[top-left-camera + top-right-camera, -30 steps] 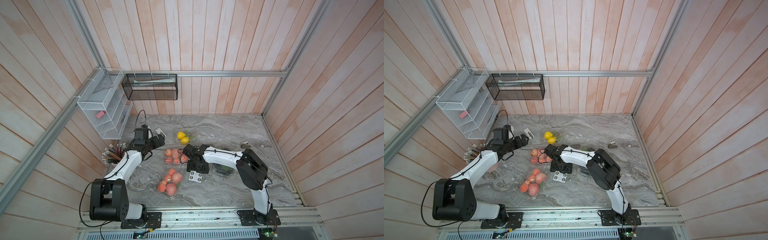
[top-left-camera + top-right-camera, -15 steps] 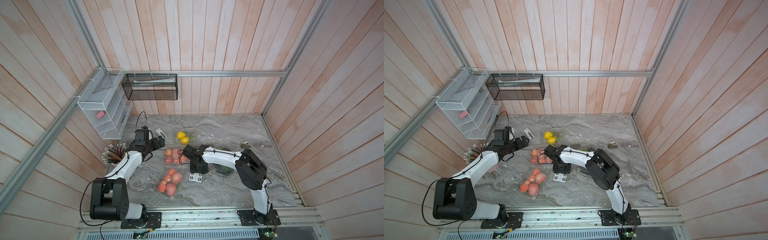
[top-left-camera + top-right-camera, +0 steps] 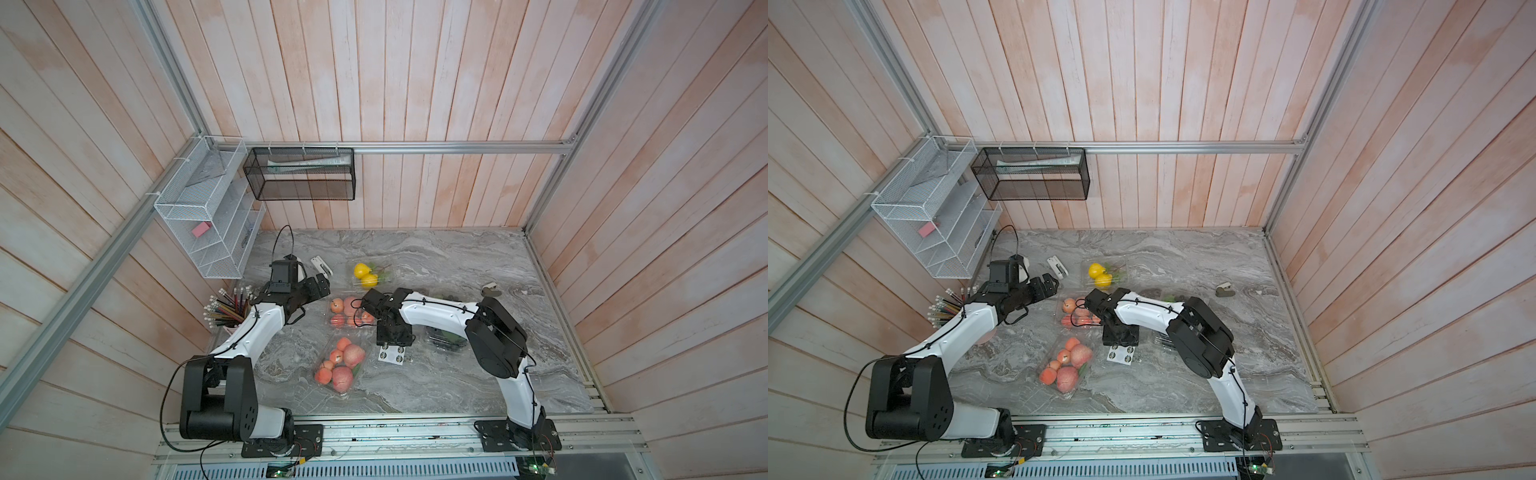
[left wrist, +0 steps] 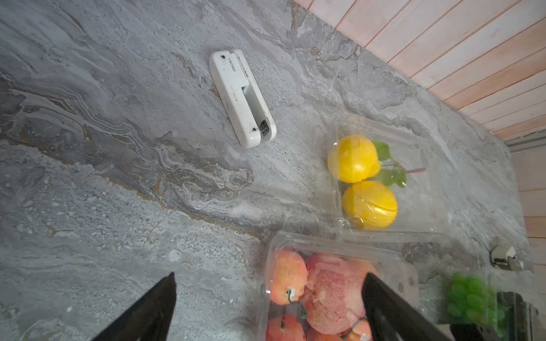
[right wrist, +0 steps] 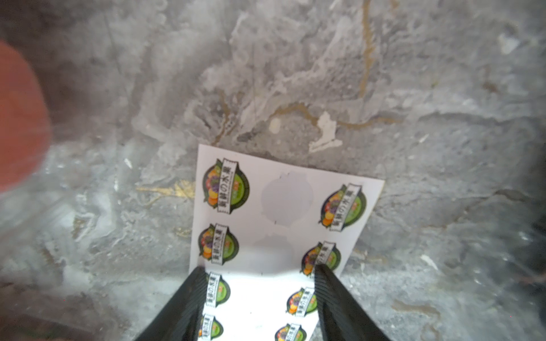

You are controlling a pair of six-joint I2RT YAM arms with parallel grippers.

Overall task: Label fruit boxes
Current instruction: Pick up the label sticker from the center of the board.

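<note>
The right gripper (image 5: 260, 267) is standing about half open, pointing down at the sticker sheet (image 5: 283, 189), with one finger sitting at each side edge. Whether the pads are pinching the sheet I cannot tell. The left gripper (image 4: 270, 274) is gaping wide and holding nothing, hanging over the edge of the far apple box (image 4: 295, 239).

Five clear fruit boxes are lying on the marble table (image 3: 457, 257):
- one yellow-fruit box (image 3: 384, 270) toward the back wall;
- two with apples, the far apple box and the near apple box (image 3: 357, 374);
- two with green or dark fruit, sitting partly under the right arm.

The sheet is lying between the near apple box and the boxes under the right arm.

The right wrist view is showing eight printed stickers and two bare round patches. The top views are giving only a small white card. The left wrist view is showing the grapes as green, and one white stapler (image 4: 242, 97) lying apart from the boxes.
</note>
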